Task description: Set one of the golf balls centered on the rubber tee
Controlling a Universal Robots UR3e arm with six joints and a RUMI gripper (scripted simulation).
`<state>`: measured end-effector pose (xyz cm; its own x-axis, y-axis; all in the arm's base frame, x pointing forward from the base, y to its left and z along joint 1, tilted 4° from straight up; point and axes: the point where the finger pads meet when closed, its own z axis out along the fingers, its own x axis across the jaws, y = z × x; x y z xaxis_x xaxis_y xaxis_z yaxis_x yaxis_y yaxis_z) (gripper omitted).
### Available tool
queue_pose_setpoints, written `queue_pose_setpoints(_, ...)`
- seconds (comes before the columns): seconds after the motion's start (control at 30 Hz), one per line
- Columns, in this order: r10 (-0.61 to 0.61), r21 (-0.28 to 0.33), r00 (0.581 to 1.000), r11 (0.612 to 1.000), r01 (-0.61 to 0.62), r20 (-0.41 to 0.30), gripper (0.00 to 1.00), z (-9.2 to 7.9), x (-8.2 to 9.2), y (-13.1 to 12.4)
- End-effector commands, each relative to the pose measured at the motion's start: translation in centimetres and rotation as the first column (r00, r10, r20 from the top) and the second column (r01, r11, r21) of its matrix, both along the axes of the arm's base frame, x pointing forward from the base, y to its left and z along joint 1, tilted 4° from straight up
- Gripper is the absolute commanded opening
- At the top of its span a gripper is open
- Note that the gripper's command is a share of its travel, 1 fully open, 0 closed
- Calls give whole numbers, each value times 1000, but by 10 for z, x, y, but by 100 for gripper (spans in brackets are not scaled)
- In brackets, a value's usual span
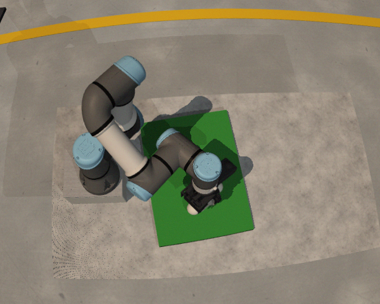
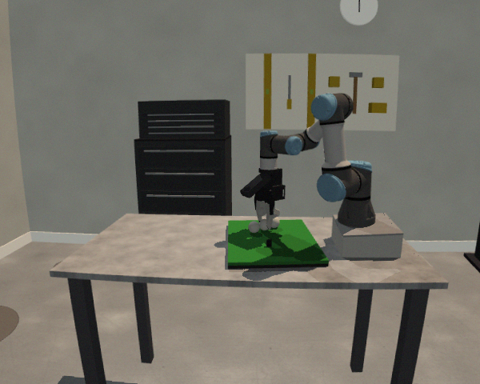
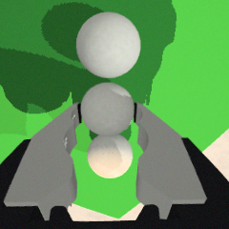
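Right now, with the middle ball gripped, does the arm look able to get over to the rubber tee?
Probably yes. The gripper is shut on the middle golf ball, and the black tee stands alone on the green mat, with nothing visible between. The two neighbouring balls sit close, so lift straight up first.

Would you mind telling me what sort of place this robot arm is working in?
Most likely a workshop or robotics lab: a black metal drawer tool chest stands by the grey wall, a white tool board holds a hammer, and a curved yellow safety line marks the concrete floor.
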<state>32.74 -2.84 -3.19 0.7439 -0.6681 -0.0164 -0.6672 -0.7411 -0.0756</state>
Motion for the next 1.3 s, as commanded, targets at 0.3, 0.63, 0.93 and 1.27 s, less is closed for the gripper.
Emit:
queue_pose_setpoints(0.3,0,-1,1000,1000,0,2,0,1,1,0)
queue_pose_setpoints(0.63,0,-1,1000,1000,0,2,0,1,1,0)
queue_pose_setpoints(0.93,0,-1,1000,1000,0,2,0,4,1,-1)
queue_pose_setpoints(1.27,0,-1,1000,1000,0,2,0,22,1,-3)
